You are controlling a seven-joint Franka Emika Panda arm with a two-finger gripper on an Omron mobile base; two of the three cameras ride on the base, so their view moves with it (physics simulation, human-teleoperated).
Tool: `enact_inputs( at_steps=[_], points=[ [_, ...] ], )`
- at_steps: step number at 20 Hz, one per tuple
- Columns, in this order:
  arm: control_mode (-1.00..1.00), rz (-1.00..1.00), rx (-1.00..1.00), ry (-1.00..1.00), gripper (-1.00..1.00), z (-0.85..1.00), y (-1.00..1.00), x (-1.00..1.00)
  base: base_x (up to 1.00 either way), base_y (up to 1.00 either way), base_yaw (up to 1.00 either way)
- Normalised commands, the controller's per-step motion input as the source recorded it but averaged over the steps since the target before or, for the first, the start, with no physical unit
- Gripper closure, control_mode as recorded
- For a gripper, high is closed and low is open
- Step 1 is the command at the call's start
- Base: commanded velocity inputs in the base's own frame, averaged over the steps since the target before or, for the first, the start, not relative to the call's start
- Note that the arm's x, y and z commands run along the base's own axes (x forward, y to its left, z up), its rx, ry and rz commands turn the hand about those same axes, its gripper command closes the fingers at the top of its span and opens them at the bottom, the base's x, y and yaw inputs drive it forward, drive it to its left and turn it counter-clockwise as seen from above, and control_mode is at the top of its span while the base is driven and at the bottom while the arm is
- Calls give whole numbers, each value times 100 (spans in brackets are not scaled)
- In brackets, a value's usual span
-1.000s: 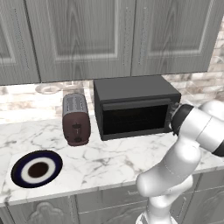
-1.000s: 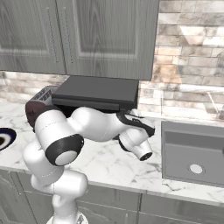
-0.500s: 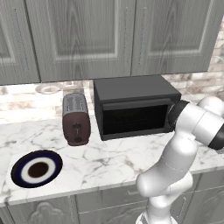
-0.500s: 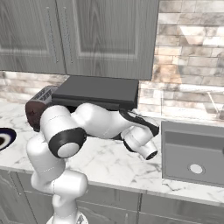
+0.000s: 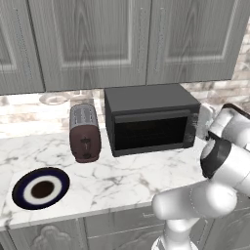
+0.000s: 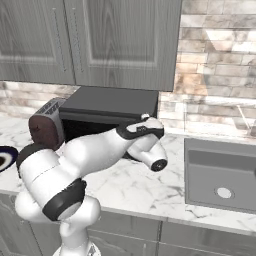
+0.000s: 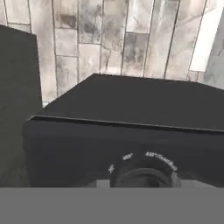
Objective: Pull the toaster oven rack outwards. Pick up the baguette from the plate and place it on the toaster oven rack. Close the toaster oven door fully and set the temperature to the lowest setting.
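Left base view: the toaster oven (image 5: 151, 119) sits on the marble counter (image 5: 122, 178) under the grey cabinets (image 5: 117, 41), its door (image 5: 152, 133) shut flat against the front. A maroon toaster (image 5: 84, 133) stands just beside it on the left. The plate (image 5: 41, 188) lies near the counter's front left, well apart from the oven, with nothing on it. The baguette and rack cannot be made out behind the dark glass. The white arm (image 5: 219, 171) rises at the lower right and bends toward the oven's right end, where the control strip is.

Right base view: the arm (image 6: 95, 157) crosses in front of the oven (image 6: 112, 107), the wrist close to its right front corner. A sink (image 6: 220, 175) lies to the right, and the plate's edge (image 6: 5, 157) shows at far left.

Hand view: the camera looks closely at the oven's black body (image 7: 131, 113), tilted, with a round dial (image 7: 142, 175) ringed by white markings at the bottom. The fingertips are hidden, so I cannot tell whether the gripper is open or closed.
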Motion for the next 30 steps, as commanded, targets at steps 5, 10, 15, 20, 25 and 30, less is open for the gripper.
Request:
enact_inputs(
  at_steps=[5, 10, 15, 20, 25, 30],
  points=[
    [-100, 0, -71, -83, 100, -6, 43, -33, 0, 0, 0],
    [-100, 1, -65, -73, 100, -14, 16, -14, 0, 0, 0],
    [-100, 9, -55, -62, 100, -2, -1, 0, 0, 0, 0],
    [-100, 11, -57, -60, 100, 0, -4, -9, 0, 0, 0],
    [-100, 13, -58, -68, 100, 0, -5, -27, 0, 0, 0],
    [-100, 14, -55, -77, 100, 18, -5, -39, 0, 0, 0]
  ],
)
